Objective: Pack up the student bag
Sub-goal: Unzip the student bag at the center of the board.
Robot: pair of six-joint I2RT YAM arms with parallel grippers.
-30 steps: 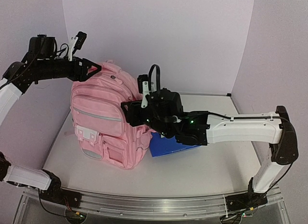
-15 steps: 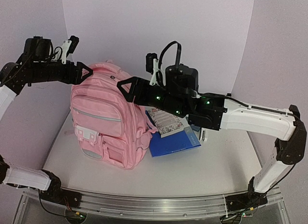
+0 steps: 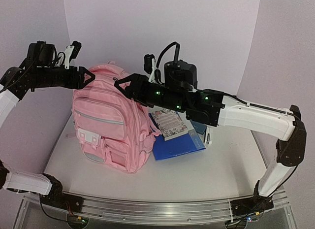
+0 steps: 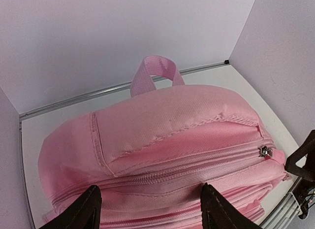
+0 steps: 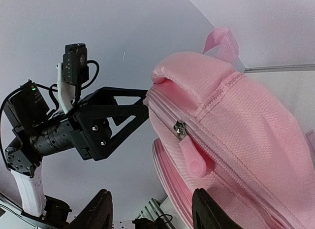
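While the student bag (image 3: 110,125) stood upright on the bench (image 3: 221,170), left of centre with its pocketed front facing the arms, both hands were up at its top. Its pink top handle (image 4: 155,71) arched at the back, and a pink zipper pull (image 5: 189,150) hung on the top zip near the bag's right corner. The left hand (image 3: 91,75) was at the bag's upper left corner, its fingers spread wide and gripping nothing; from the right wrist, one fingertip looked to be touching the fabric edge, though contact was hard to judge. The right hand (image 3: 118,82) hovered at the upper right corner, also open and empty, with the pull just ahead of it. Beside the bag on the right lay a blue folder (image 3: 179,145) with a patterned notebook (image 3: 167,123) on top, partly under the right arm.
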